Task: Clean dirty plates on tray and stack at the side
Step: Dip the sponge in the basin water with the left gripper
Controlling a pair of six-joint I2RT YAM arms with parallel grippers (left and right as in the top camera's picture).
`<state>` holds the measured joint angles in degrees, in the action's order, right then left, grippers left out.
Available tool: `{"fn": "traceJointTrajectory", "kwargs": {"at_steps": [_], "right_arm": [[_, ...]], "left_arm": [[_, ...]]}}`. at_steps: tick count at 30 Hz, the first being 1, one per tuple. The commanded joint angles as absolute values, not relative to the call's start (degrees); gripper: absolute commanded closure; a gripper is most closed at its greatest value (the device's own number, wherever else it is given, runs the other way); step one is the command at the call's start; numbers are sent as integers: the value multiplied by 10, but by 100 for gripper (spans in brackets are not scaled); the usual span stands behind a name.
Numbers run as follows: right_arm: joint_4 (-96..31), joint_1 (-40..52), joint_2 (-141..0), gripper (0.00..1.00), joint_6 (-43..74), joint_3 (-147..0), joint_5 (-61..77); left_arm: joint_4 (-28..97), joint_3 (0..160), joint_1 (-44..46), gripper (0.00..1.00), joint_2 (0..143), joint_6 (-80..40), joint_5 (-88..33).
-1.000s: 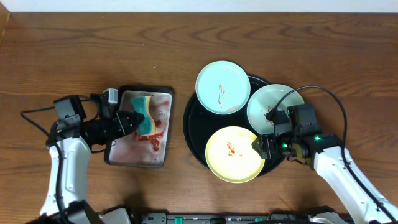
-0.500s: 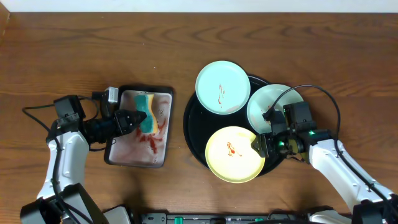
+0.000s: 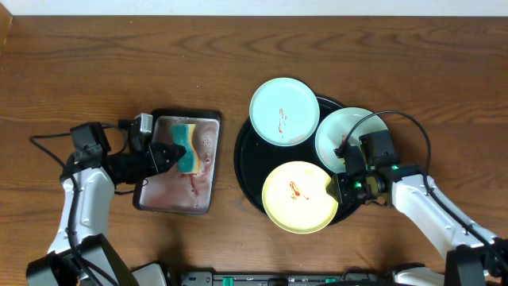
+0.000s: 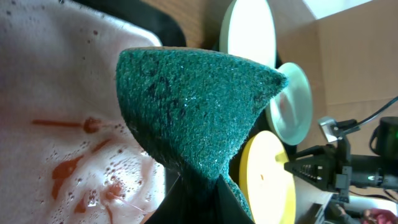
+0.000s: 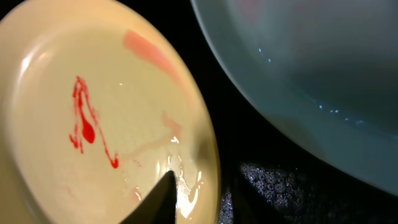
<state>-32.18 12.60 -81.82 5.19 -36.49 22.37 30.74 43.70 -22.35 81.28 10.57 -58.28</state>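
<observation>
Right end effector (image 3: 337,188) sits at yellow plate (image 3: 298,197)'s right rim, clamp state unclear; left end effector (image 3: 171,151), pinching sponge (image 3: 187,148), is well left over the dish (image 3: 171,199).

Your table (image 3: 119,63) brown grained wood with a low sheen, tray (image 3: 240,159) glossy black, yellow plate (image 3: 298,199) smooth and shiny, wet where smeared, mint plates (image 3: 284,111) smooth with soft gloss, sponge (image 4: 193,112) coarse green fibrous scouring face, dish (image 3: 171,187) slick with pink foamy suds.
</observation>
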Motion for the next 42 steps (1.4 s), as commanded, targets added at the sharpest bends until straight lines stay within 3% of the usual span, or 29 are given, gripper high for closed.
{"fn": "traceJointTrajectory", "kwargs": {"at_steps": [1,7,17,27,42], "right_arm": [[-323,129,-835,83,56,-373,230],[-319,129,-851,99,56,-373,230],[-315,129,-851,99,56,-373,230],[-315,129,-851,99,56,-373,230],[-315,129,-851,99,56,-373,230]], "left_arm": [[309,429,-208,92,815,116,-549],[307,426,-172,92,816,93,-474],[274,426,-56,92,816,-75,-234],[260,426,52,92,817,-154,-119],[227,427,132,92,817,-179,-141]]}}
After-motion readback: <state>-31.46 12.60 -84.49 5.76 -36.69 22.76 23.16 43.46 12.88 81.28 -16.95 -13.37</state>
